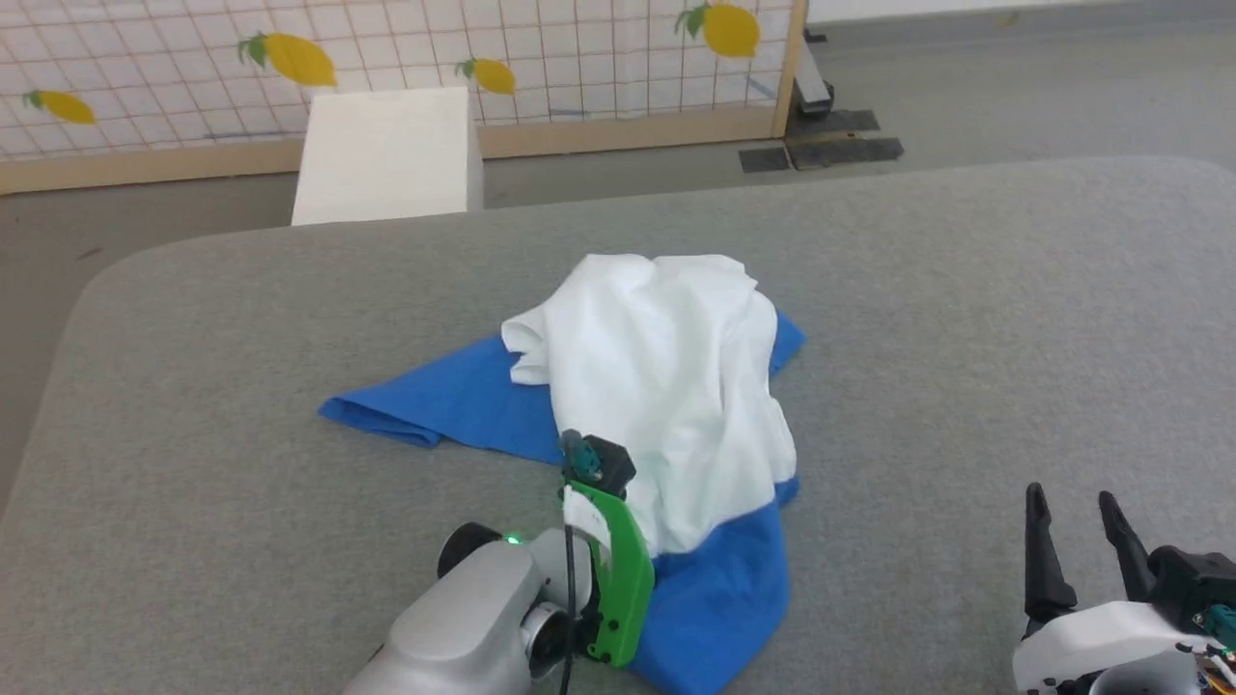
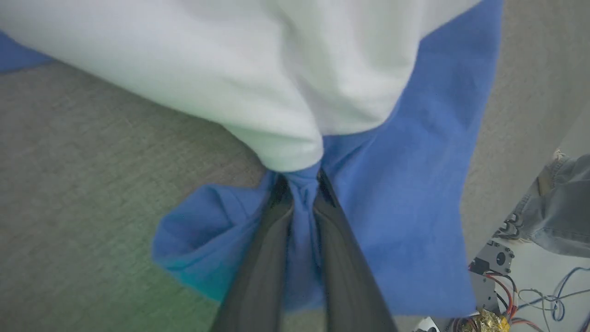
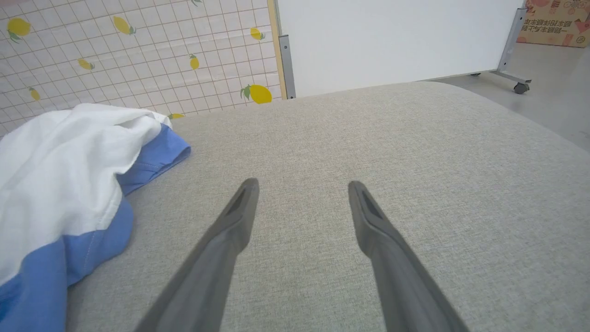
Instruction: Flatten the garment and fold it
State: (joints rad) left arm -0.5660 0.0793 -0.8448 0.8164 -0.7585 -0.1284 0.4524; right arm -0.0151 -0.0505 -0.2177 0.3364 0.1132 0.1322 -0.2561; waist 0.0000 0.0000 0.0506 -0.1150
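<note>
The shirt [image 1: 666, 386] lies crumpled in the middle of the table [image 1: 966, 319], its blue near end reaching the near edge, with bare top on the other sides. The left claw [image 2: 300, 182] is pinched tight on a blue fold at its near end. The right claw [image 1: 1070, 498] gapes empty, well apart to its right.

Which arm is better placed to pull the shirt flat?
Left. The left fingers grip a blue fold of the garment; the right fingers stand open over the grey pad, off the cloth.

Robotics lab, lemon-print partition [image 1: 386, 58], wheeled white panel [image 3: 392, 41], exposed wiring [image 2: 530, 294], padded grey table [image 1: 966, 290]
</note>
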